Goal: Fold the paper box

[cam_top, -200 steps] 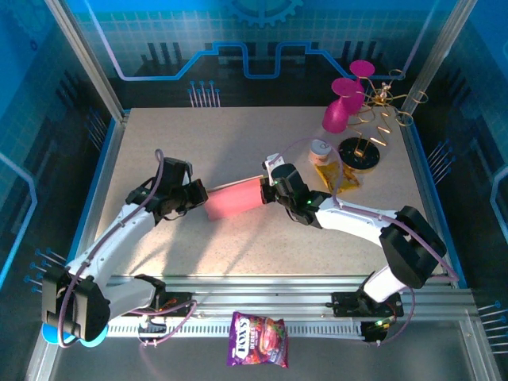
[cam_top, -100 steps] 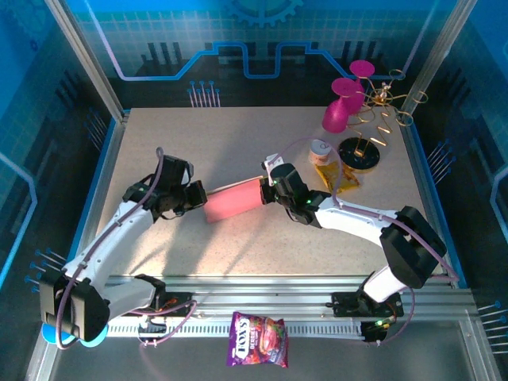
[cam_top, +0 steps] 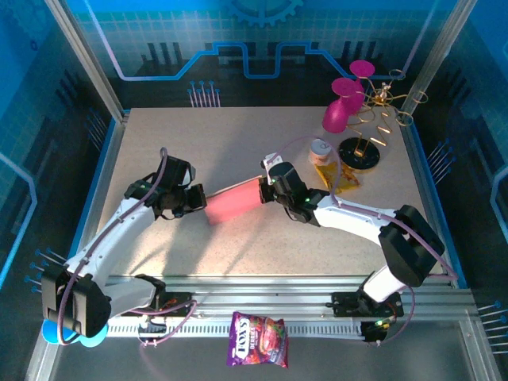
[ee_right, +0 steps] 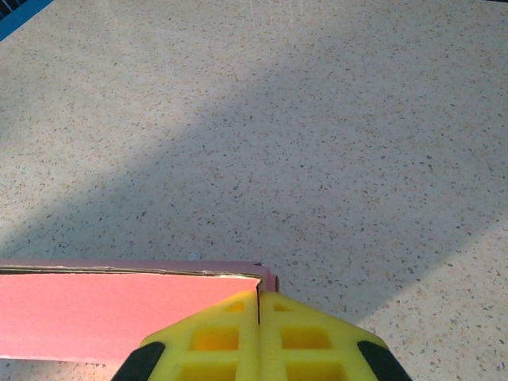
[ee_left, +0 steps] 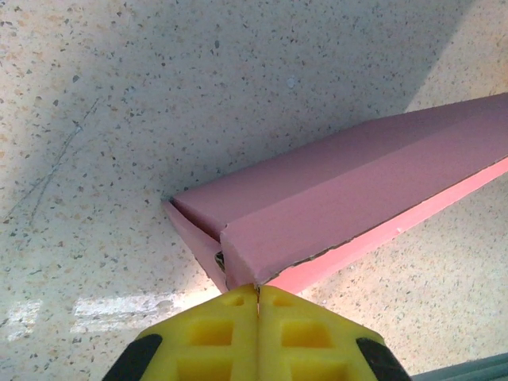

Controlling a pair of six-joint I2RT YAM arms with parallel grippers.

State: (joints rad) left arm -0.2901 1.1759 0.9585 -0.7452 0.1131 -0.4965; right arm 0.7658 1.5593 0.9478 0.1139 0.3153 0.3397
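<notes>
The paper box (cam_top: 233, 203), folded flat and pink, is held above the speckled table (cam_top: 198, 143) between my two grippers. My left gripper (cam_top: 198, 198) is shut, and its yellow fingertips (ee_left: 238, 305) touch the box's left end corner, where a flap edge of the paper box (ee_left: 357, 190) gapes slightly. At the box's right end my right gripper (cam_top: 267, 189) is also shut. Its yellow fingertips (ee_right: 278, 313) sit against the far right corner of the paper box (ee_right: 119, 305). An edge of the box is held between each pair of jaws.
Two magenta cups (cam_top: 343, 107), a gold wire stand (cam_top: 389, 107), a black round base (cam_top: 361, 152), a small tub (cam_top: 321, 148) and an orange wrapper (cam_top: 337, 176) crowd the far right. A purple snack bag (cam_top: 258, 340) lies past the front rail.
The left gripper has edged slightly nearer, carrying the box's left end. The right gripper has stayed at the box's right corner. Both stayed shut.
</notes>
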